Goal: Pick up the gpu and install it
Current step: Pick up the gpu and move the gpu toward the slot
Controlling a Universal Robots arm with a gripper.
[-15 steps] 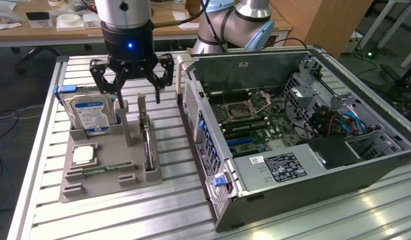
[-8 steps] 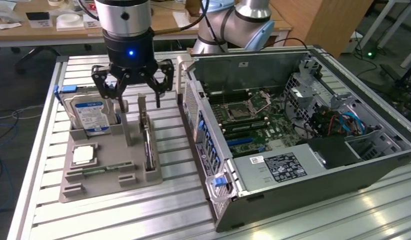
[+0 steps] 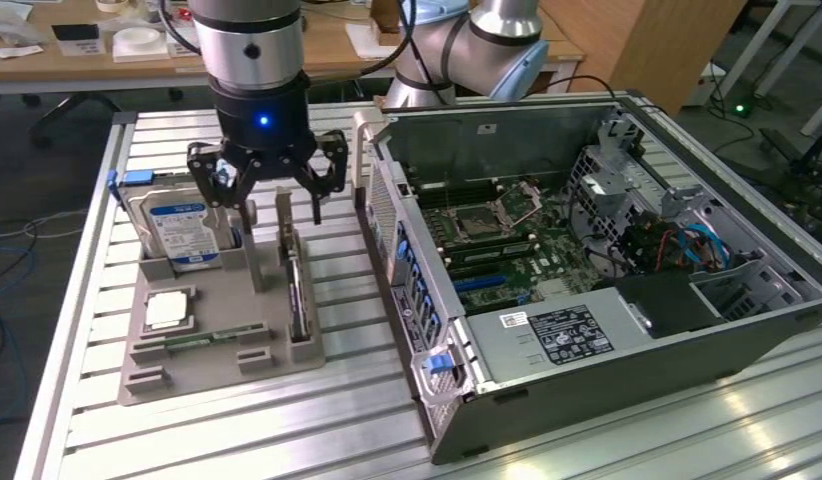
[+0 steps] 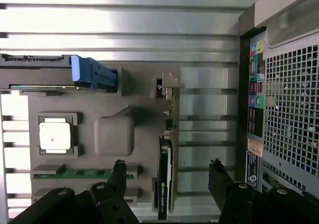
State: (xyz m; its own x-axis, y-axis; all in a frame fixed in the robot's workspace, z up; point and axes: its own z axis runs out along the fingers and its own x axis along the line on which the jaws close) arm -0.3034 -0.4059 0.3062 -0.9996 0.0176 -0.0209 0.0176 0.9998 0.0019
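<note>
Black two-finger end effector (image 3: 275, 208) hovers low over a grey plastic parts tray (image 3: 211, 375) on the slatted aluminium counter (image 3: 251, 440). Fingers (image 4: 118, 171) apart, nothing held. The gpu (image 4: 163, 184), a thin dark rectangular card, stands on edge in its tray slot right under the end effector, btwn the two fingers w/ clear gaps either side, untouched. Silver hard drive w/ blue-white label (image 3: 182, 228) stands upright just beside the end effector; open grey metal PC case (image 3: 585, 260) lies on the opposite side, motherboard exposed.
</note>
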